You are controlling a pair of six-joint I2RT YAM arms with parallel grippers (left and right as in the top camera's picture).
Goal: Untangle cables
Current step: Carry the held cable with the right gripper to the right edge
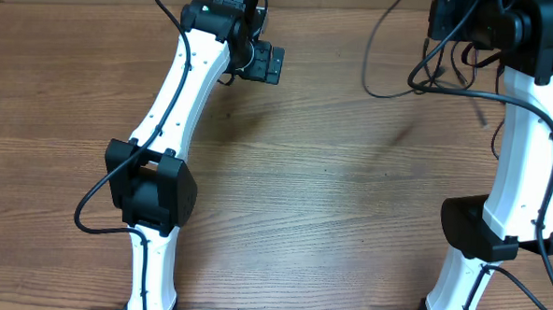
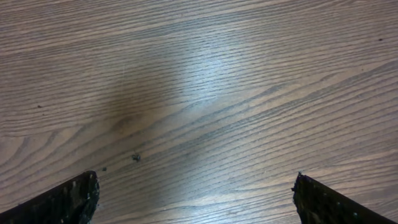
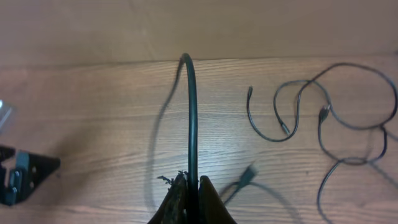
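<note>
Partly seen: thin black cables (image 3: 323, 113), plug ends blurred, their loops cut off at my right wrist view's edge.
My right gripper (image 3: 191, 194) clamps one cable (image 3: 192, 112) arching upward; the others lie looped on the table (image 3: 93, 106). My left gripper (image 2: 196, 199) stands wide apart.

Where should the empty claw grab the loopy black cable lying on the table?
Probably on the single stretch just past its loose end, away from the crossings, where the loopy cable lies alone. It rests flat on the table, so the open left claw should come straight down, with one finger on each side of the strand.
</note>
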